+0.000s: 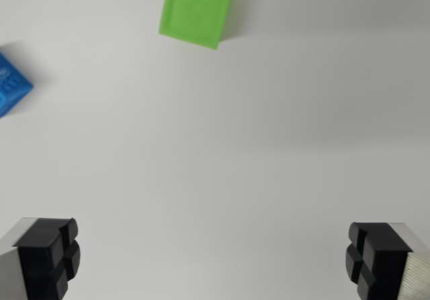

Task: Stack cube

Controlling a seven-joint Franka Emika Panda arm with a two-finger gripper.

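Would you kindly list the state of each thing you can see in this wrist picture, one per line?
Green cube: resting alone on the table, not gripped, nothing stacked on it, cut off by the top edge.
Blue cube: resting on the table at the wrist view's left edge, partly out of frame, apart from the green cube.
Gripper: open, fingers wide apart, holding nothing.
Table: bare between the fingers.

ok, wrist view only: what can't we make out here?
- Green cube: its top is cut by the upper edge.
- Blue cube: mostly cut off by the wrist view's left edge; its printed marking is unreadable.
- Gripper: open, only the finger pads show; the bottom edge cuts the rest.
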